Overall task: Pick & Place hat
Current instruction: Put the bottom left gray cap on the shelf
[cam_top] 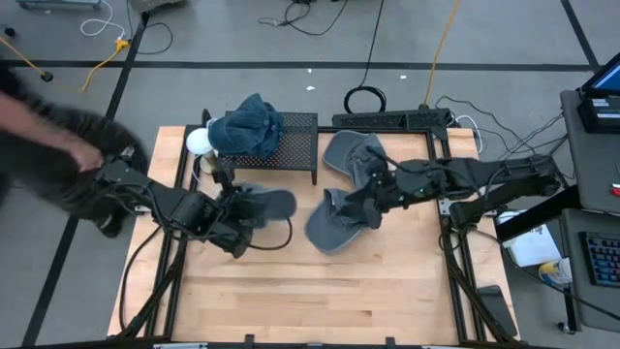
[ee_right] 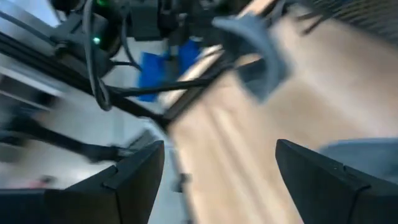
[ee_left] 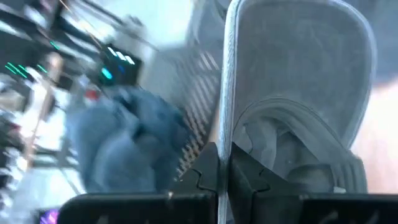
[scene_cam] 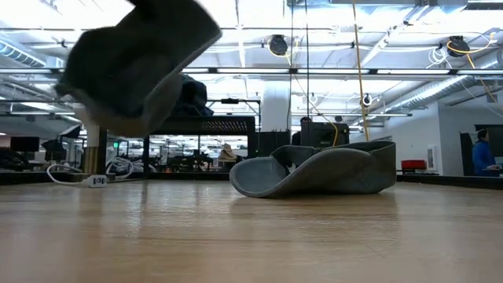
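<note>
My left gripper (cam_top: 242,211) is shut on a grey hat (cam_top: 269,204), which shows lifted at the upper left of the low view (scene_cam: 134,59). My right gripper (cam_top: 365,211) is open over the far-left part of the table's right half, beside a second grey hat (cam_top: 331,231) that lies on the table (scene_cam: 322,169). In the right wrist view its fingers (ee_right: 217,180) stand wide apart over bare wood, with that hat (ee_right: 364,152) just beyond one finger. A third grey hat (cam_top: 354,155) lies behind it. A blue hat (cam_top: 247,124) sits on a black rack. My left gripper pinches the grey hat's brim edge (ee_left: 225,134) between its two shut fingers (ee_left: 208,171). The brim stands on edge between them, and the crown (ee_left: 298,168) bulges to one side. The hat is lifted clear of the table.
The black mesh rack (cam_top: 295,145) stands at the table's far side with a white round object (cam_top: 197,141) at its left. A person's dark, blurred shape (cam_top: 48,155) is at the table's left edge. Bare wood (cam_top: 310,296) fills the near half.
</note>
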